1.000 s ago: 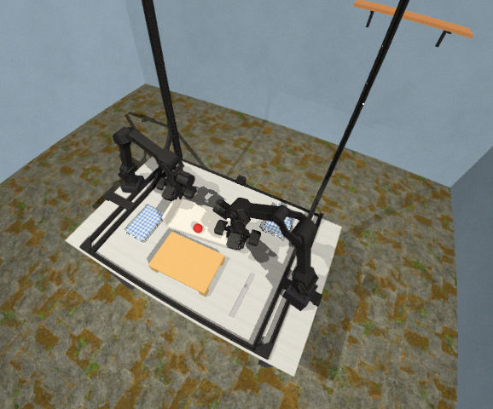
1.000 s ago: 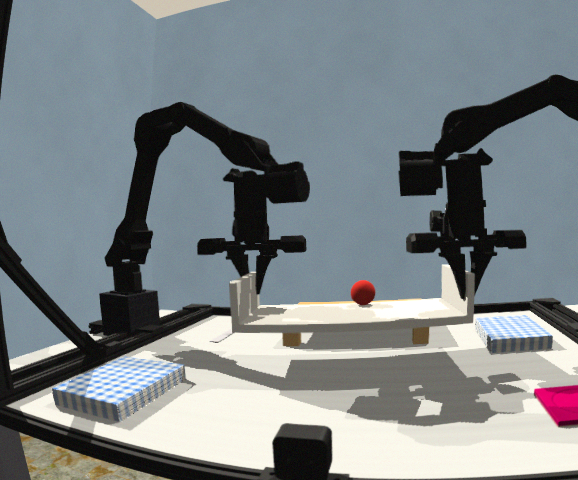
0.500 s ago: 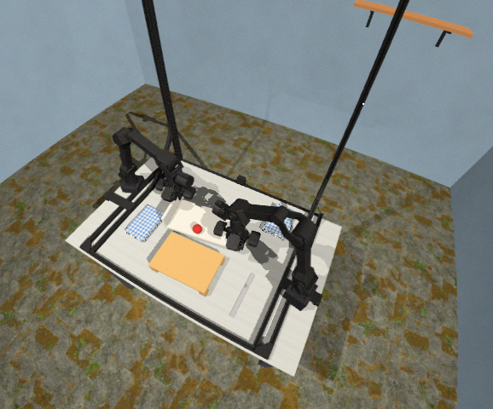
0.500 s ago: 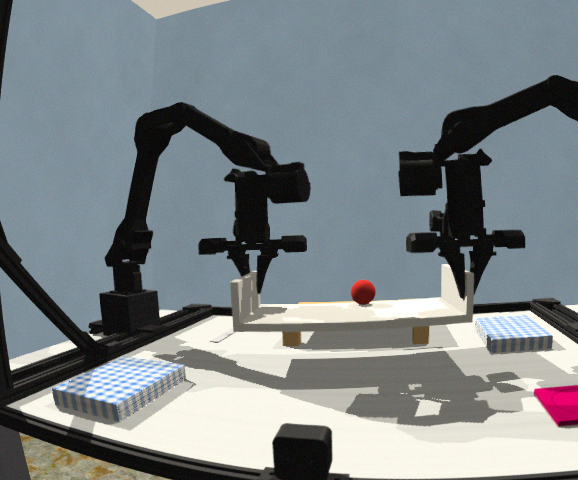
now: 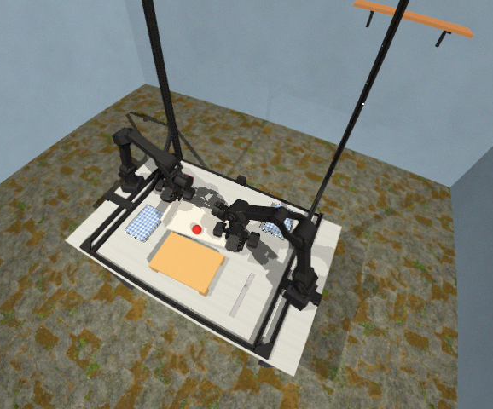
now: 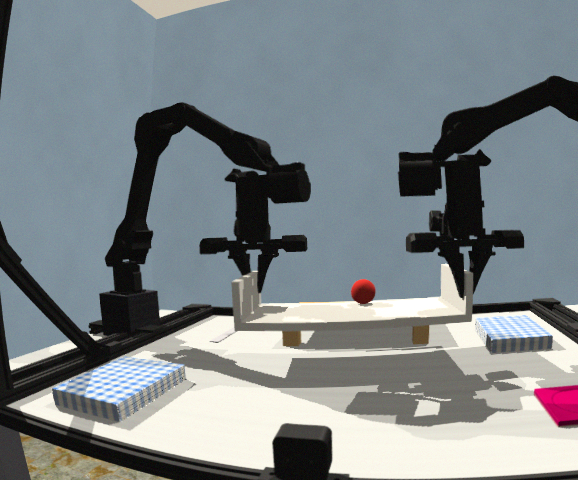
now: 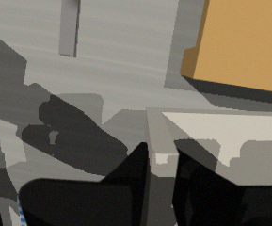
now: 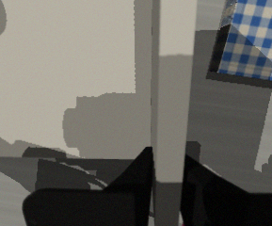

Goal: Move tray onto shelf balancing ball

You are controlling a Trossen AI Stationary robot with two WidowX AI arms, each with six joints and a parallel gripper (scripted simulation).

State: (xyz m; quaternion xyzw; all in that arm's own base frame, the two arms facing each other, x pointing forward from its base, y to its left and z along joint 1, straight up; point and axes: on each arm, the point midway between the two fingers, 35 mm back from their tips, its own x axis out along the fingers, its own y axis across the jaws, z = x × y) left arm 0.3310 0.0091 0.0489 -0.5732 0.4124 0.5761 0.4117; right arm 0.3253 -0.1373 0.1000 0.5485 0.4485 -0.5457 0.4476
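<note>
The table (image 5: 121,248) (image 6: 201,439) carries the orange shelf (image 5: 187,262) (image 6: 291,338) (image 7: 244,42). The white tray (image 5: 182,221) (image 6: 320,313) (image 7: 253,127) (image 8: 79,47) is suspended above the table, beside the shelf. The left gripper (image 5: 236,231) (image 6: 254,281) (image 7: 154,148) clamps one tray end wall; the right gripper (image 5: 174,189) (image 6: 467,291) (image 8: 160,153) clamps the opposite end wall. Two checkered blocks (image 5: 144,222) (image 6: 118,384) (image 8: 258,38) rest on the table, well apart. The red ball (image 5: 197,229) (image 6: 362,291) is seated on the tray floor, between the end walls and apart from both grippers.
</note>
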